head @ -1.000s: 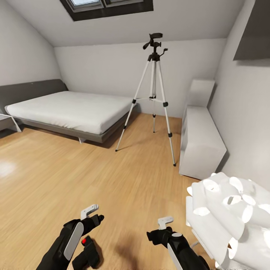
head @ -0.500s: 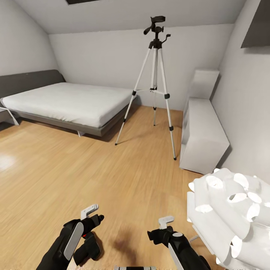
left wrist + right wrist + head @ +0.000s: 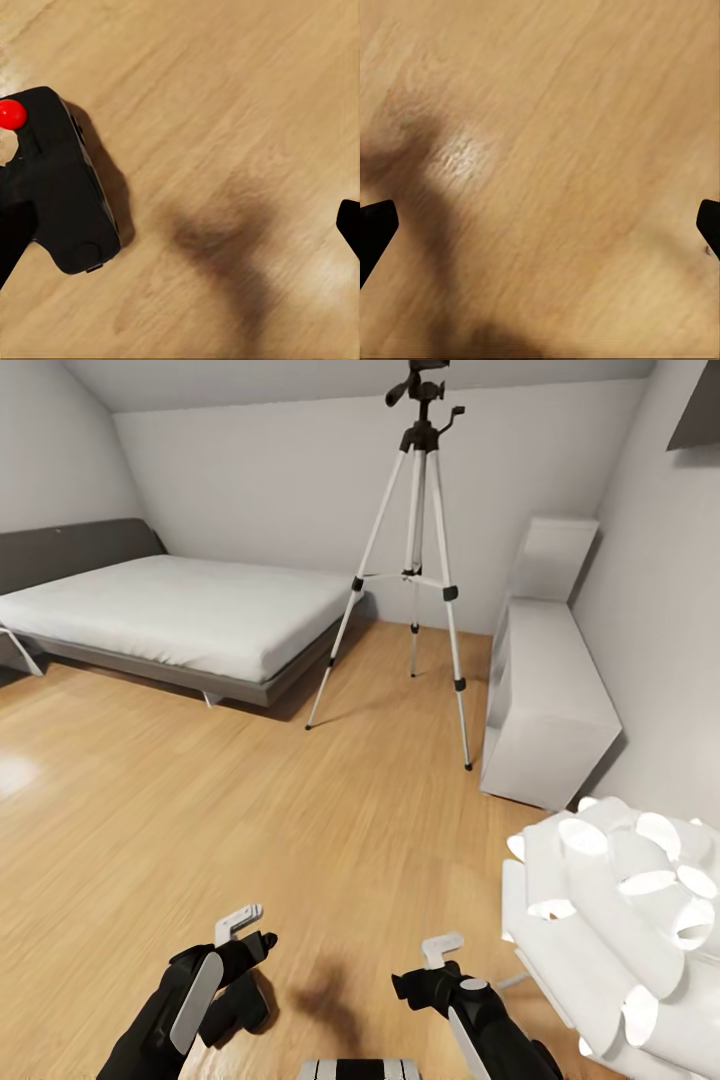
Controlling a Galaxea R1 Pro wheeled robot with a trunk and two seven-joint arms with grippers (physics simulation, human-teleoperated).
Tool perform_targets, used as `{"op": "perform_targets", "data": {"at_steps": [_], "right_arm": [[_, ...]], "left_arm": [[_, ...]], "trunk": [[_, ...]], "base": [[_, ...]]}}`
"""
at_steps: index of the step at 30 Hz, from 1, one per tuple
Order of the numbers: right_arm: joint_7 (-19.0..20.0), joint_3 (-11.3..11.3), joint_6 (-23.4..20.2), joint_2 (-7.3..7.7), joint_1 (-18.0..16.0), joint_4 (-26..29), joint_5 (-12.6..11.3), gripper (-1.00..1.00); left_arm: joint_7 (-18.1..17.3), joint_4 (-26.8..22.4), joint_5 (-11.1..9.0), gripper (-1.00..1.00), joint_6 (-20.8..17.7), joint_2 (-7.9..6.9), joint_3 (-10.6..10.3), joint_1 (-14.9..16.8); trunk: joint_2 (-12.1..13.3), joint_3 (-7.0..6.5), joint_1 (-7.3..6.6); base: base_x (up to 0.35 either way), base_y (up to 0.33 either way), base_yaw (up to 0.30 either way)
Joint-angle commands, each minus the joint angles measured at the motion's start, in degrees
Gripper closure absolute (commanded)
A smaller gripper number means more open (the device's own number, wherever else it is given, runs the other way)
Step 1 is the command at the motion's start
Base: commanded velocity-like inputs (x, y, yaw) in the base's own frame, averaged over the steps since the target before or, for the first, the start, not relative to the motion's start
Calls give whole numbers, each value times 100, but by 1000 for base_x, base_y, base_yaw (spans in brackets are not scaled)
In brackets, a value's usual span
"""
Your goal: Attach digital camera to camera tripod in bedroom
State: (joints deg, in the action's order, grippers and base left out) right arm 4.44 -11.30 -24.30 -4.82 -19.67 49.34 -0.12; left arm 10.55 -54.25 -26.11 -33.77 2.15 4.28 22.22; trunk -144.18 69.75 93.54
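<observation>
Camera tripod (image 3: pixel 418 550) on light wood floor (image 3: pixel 200 790), beside grey bed (image 3: pixel 180 620).

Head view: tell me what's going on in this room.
The robot is in the bedroom, facing the camera tripod, which stands across the wood floor between the bed and a white cabinet. The digital camera lies on the floor below the left gripper, whose jaws look spread. The right gripper is open and empty. The camera is not yet on the tripod.
</observation>
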Motion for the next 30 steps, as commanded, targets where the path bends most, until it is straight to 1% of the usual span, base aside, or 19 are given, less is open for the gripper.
{"op": "perform_targets", "data": {"at_steps": [1, 14, 17, 18, 21, 22, 23, 24, 25, 26, 28, 29, 30], "right_arm": [[13, 0, -34, 0, -1, 10, -3, -100], [21, 21, -93, -1, -1, 27, -14, -100], [22, 18, -100, -3, -1, 117, -14, -100], [19, 7, -123, -6, -1, 434, -9, -100], [16, 5, -208, -5, -1, 828, -7, -100], [13, 10, -340, -10, -1, 1169, -10, -100], [11, 14, -427, -13, -1, 1354, -11, -100], [9, 24, -639, -22, -1, 1735, -12, -100], [8, 29, -756, -23, -1, 1922, -12, -100], [7, 40, -982, -24, -1, 2257, -13, -100], [1, 51, -1150, -22, -1, 2516, -14, -100], [-17, 54, -1295, -28, -1, 2741, -18, -100], [-20, 57, -1325, -26, -1, 2785, -19, -100]], "left_arm": [[43, -9, -61, -100, -26, 5, 11, 2], [48, -13, -61, -100, -25, 5, 3, 2], [44, -18, -61, -100, -21, 5, 8, 2], [43, -22, -61, -100, -18, 5, 16, 2], [40, -23, -61, -100, -17, 5, 18, 2], [38, -23, -61, -100, -17, 5, 17, 2], [39, -24, -61, -100, -17, 5, 16, 2], [38, -24, -61, -100, -16, 5, 15, 2], [39, -24, -61, -100, -16, 5, 14, 2], [38, -24, -61, -100, -16, 5, 13, 2], [37, -24, -61, -100, -14, 5, 13, 2], [39, -24, -61, -100, -11, 5, 11, 2], [38, -24, -61, -100, -10, 5, 11, 2]], "trunk": [[-4, 28, 1], [-21, 316, 35], [-25, 382, 42], [-26, 404, 45], [-30, 471, 53], [-32, 493, 55], [-33, 515, 58], [-34, 537, 60], [-36, 559, 63], [-37, 581, 66], [-40, 626, 71], [-41, 648, 73], [-42, 670, 76]], "base": [[0, 0, 0], [0, 0, 0], [0, 0, 0], [0, 0, 0], [0, 0, 0], [0, 0, 0], [0, 0, 0], [0, 0, 0], [0, 0, 0], [0, 0, 0], [0, 0, 0], [0, 0, 0], [0, 0, 0]]}}
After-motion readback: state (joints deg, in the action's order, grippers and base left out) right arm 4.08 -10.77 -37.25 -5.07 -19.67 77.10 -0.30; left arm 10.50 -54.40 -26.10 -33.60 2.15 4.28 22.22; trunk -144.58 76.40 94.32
